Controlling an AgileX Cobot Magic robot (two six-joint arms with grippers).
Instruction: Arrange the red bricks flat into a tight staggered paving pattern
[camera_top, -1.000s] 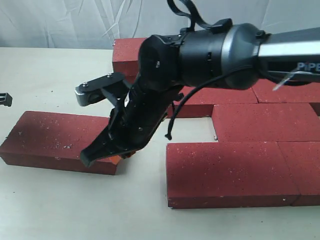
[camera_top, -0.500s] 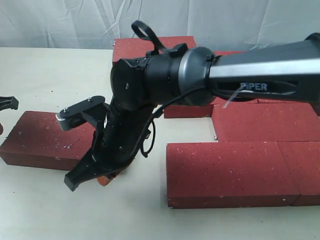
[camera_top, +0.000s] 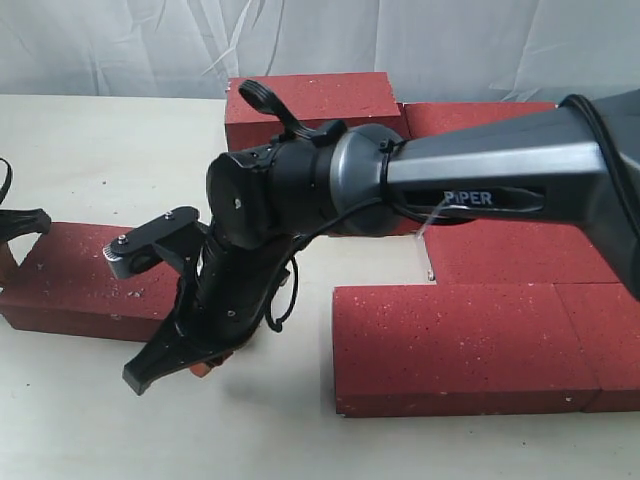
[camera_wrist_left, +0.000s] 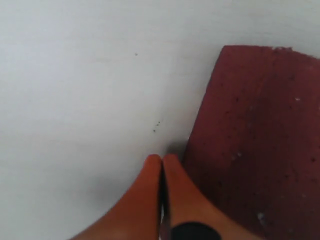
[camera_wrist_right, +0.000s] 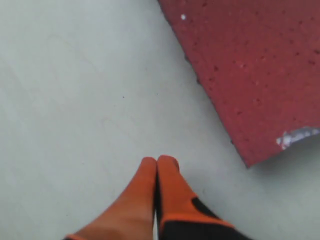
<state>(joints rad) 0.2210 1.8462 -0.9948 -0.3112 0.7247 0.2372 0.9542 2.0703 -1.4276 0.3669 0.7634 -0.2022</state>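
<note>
Several red bricks lie flat. One loose brick (camera_top: 80, 275) sits apart at the left. The others form rows at the right, with a front brick (camera_top: 450, 345), a middle one (camera_top: 520, 245) and a back one (camera_top: 310, 100). My right gripper (camera_top: 203, 366) reaches across, shut and empty, its orange fingertips (camera_wrist_right: 157, 161) low over the table by the loose brick's near right corner (camera_wrist_right: 250, 65). My left gripper (camera_wrist_left: 162, 160) is shut too, tips at the table beside the brick's end (camera_wrist_left: 255, 150). Only its black body (camera_top: 20, 222) and part of an orange finger show at the exterior view's left edge.
A gap of bare table (camera_top: 385, 262) lies between the front brick and the row behind. The right arm's bulky black wrist (camera_top: 290, 200) hangs over the space between the loose brick and the rows. A white cloth backdrop (camera_top: 150, 45) closes the far side.
The right arm swung left and down, carrying its shut gripper from over the loose brick's right end to low over the table at its near corner. The left gripper edged further into view.
</note>
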